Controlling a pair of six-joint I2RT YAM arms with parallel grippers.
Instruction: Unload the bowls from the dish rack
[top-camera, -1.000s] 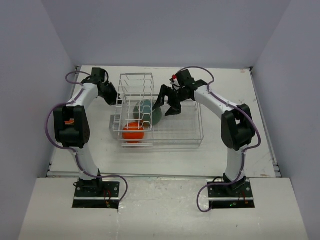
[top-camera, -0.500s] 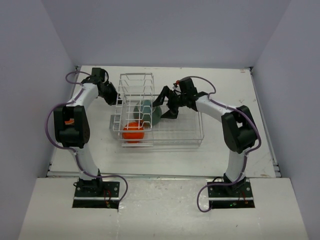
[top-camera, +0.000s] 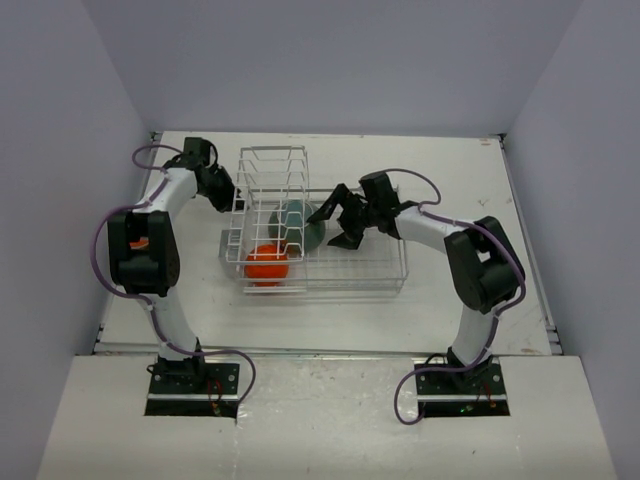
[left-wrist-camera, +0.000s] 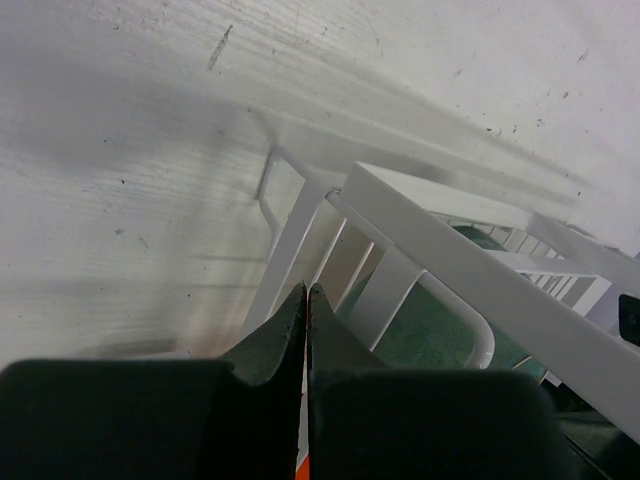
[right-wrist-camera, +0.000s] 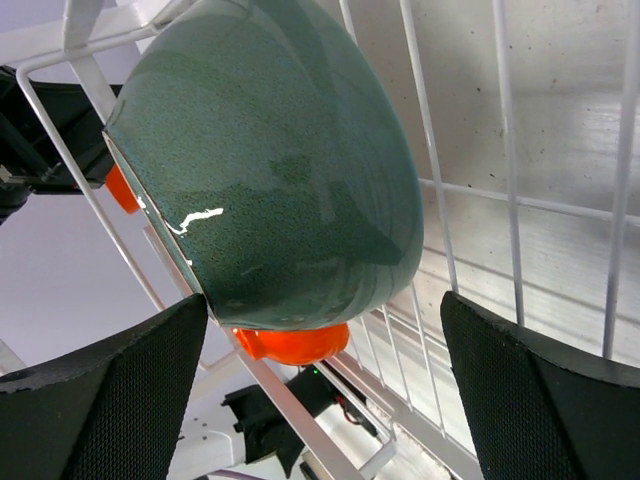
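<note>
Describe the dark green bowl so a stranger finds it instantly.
Start at the white wire dish rack. At its left end, beside the tall plate slots, a dark teal bowl leans on edge. It is the only dark, speckled one; the orange bowl beside it is bright.

Glossy teal bowl (right-wrist-camera: 280, 170), white-coated wire rack (left-wrist-camera: 450, 250)

Soft even light; desk (top-camera: 450, 160) bright white. Left wrist view: grey shadow bands across upper frame, left claw (left-wrist-camera: 306, 300) blurred at bottom. Right wrist view: white glare streak on teal bowl (right-wrist-camera: 270, 160), right claw (right-wrist-camera: 322, 298) soft in lower corners.
</note>
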